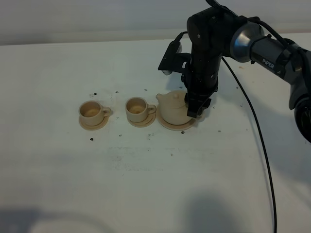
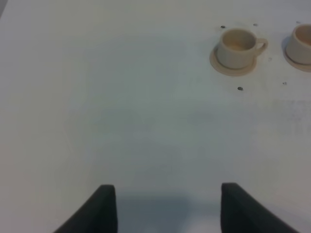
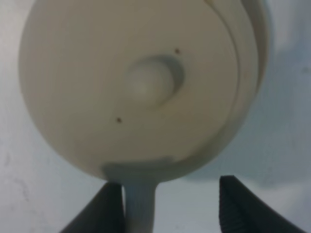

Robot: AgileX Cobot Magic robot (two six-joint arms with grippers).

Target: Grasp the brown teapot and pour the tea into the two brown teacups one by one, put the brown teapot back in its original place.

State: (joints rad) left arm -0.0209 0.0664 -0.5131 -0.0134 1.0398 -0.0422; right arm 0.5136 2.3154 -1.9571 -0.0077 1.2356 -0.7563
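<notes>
The brown teapot [image 1: 174, 110] stands upright on its wide saucer [image 1: 181, 127], lid on, spout toward the cups. My right gripper [image 1: 197, 112] is down at the pot's right side, over the handle. In the right wrist view the gripper [image 3: 167, 208] is open, with the loop handle [image 3: 141, 201] between its fingers, close against one finger; the lid knob [image 3: 148, 82] shows above. The two brown teacups [image 1: 91, 111] [image 1: 137, 108] sit on small saucers left of the pot. My left gripper [image 2: 167, 208] is open and empty over bare table, with the cups [image 2: 236, 46] [image 2: 301, 43] far off.
The white table [image 1: 155, 184] has small dark specks around the cups. The right arm's black cable [image 1: 257, 141] trails over the table on the right. A small camera module [image 1: 170, 57] sticks out from the right wrist above the pot.
</notes>
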